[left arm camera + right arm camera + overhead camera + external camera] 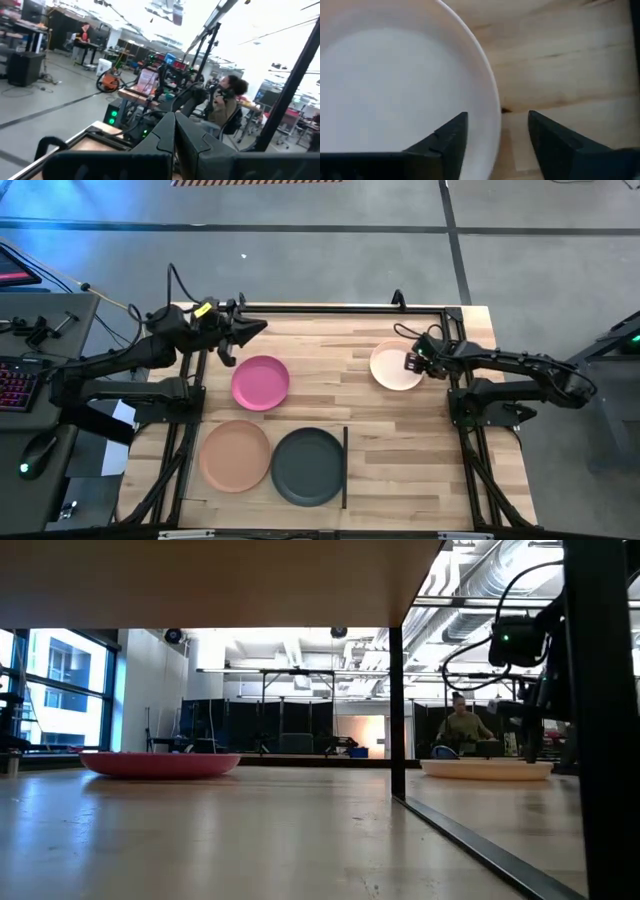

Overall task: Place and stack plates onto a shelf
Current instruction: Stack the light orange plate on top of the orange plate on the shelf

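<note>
The cream plate [392, 367] lies flat on the table toward the far right. My right gripper [411, 363] is open at its right rim. In the right wrist view my right gripper [497, 115] has one finger over the cream plate's [395, 75] inside and one beyond the rim over bare wood. The pink plate [261, 382] rests flat left of centre. The tan plate [236, 455] and dark plate [309, 466] lie side by side on the pale shelf [335, 438] at the near edge. My left gripper [258, 328] hovers shut beyond the pink plate.
A black frame [330, 308] runs along the far edge, with posts down both sides. In the low view the shelf's underside [200, 580] spans overhead and a black post [397, 710] stands between the pink plate [160, 763] and the cream plate [487, 769]. People sit in the room behind.
</note>
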Motion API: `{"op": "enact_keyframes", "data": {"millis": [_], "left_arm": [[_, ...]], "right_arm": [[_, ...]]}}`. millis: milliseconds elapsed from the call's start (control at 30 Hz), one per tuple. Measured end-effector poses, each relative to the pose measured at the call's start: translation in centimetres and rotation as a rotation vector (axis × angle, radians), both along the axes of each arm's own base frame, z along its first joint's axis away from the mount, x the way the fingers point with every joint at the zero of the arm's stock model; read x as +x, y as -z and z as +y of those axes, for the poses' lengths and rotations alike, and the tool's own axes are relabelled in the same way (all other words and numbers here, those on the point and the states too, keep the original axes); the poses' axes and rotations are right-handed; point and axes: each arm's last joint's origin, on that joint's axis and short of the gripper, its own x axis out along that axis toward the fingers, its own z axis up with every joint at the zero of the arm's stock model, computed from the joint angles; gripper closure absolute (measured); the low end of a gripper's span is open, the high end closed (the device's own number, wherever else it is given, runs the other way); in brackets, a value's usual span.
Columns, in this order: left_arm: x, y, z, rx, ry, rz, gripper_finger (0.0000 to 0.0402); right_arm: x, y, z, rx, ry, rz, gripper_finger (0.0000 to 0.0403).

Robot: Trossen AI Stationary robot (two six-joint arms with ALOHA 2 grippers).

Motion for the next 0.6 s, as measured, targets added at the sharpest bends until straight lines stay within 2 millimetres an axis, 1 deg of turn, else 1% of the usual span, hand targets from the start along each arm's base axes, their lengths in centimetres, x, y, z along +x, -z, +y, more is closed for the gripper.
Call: {"op": "enact_keyframes", "data": {"millis": [100, 233, 267, 300, 400, 467, 533, 600], "left_arm": [[0.0, -0.1, 0.0, 0.003, 0.001, -0.008, 0.0401], [0.0, -0.1, 0.0, 0.003, 0.003, -0.009, 0.0401], [0.0, -0.1, 0.0, 0.003, 0.009, -0.009, 0.0401], [0.0, -0.1, -0.1, 0.000, 0.017, -0.011, 0.0401], [-0.1, -0.3, -0.2, -0.004, 0.056, -0.032, 0.0401], [-0.5, -0.7, -0.4, 0.014, 0.084, -0.064, 0.0401], [-0.9, -1.2, -0.6, 0.037, 0.119, -0.105, 0.0401], [-1.4, -1.6, -0.9, 0.056, 0.137, -0.136, 0.0401]], "right_arm": [[0.2, -0.1, 0.1, -0.025, 0.017, -0.008, 0.0272], [0.4, 0.1, 0.2, -0.025, 0.012, 0.003, 0.0372], [0.4, 0.1, 0.3, -0.024, -0.001, 0.009, 0.0387], [0.4, 0.2, 0.3, -0.023, -0.014, 0.015, 0.0393], [0.4, 0.3, 0.5, -0.012, -0.018, 0.030, 0.0388], [0.5, 0.2, 0.5, -0.016, -0.027, 0.031, 0.0398], [0.6, -0.1, 0.6, -0.022, -0.038, 0.026, 0.0399], [0.9, -0.9, 0.5, -0.037, -0.065, 0.014, 0.0401]]}}
